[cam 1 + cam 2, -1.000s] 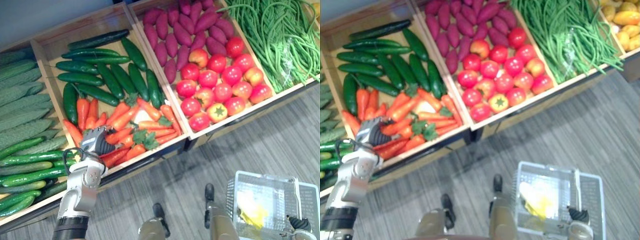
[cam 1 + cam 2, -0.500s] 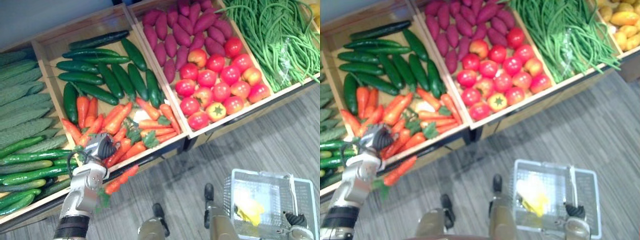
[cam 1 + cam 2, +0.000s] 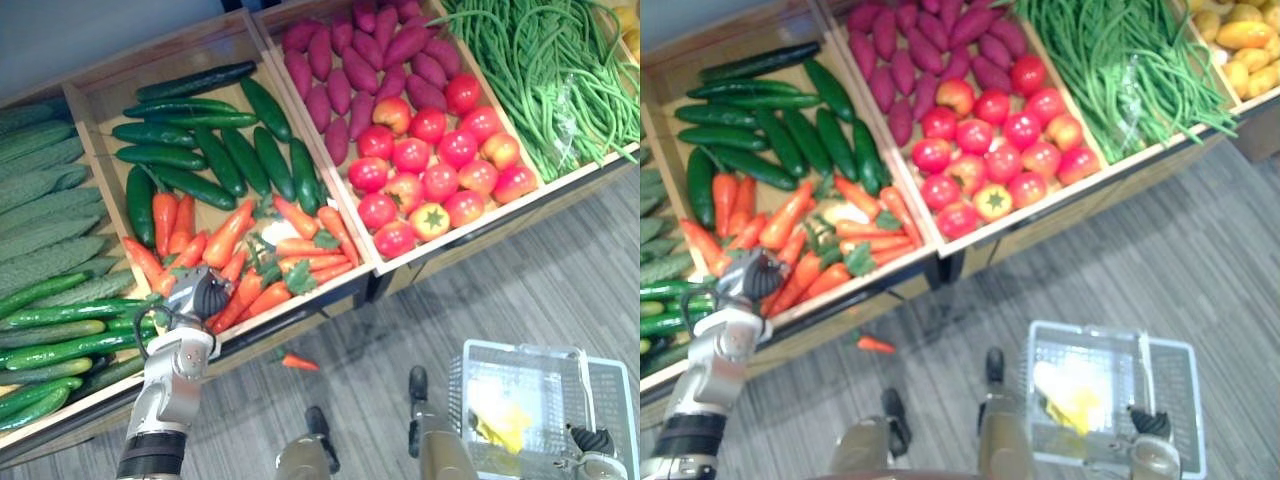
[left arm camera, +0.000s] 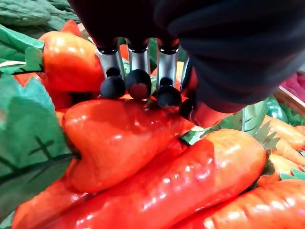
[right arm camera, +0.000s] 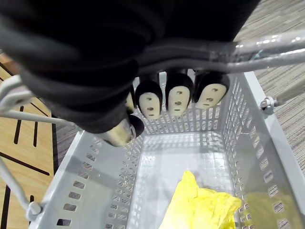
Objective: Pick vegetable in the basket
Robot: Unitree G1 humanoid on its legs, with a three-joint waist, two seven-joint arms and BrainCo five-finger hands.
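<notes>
Wooden crate (image 3: pixel 300 313) of carrots (image 3: pixel 300 248) at your robot's left. A grey basket (image 3: pixel 520 347) sits well apart at its lower right, hanging from the right hand (image 5: pixel 171 98), which is clenched round the handle (image 5: pixel 267 45). The left hand (image 3: pixel 198 292) is nearer, resting on one carrot (image 4: pixel 119 138) lying slantwise beneath it; whether it grasps is hidden. A stray carrot (image 3: pixel 298 362) lies on the floor (image 3: pixel 560 270).

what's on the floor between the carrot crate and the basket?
One loose carrot on the grey floor, close to the front of the carrot crate, far from the basket; both eye views.
</notes>
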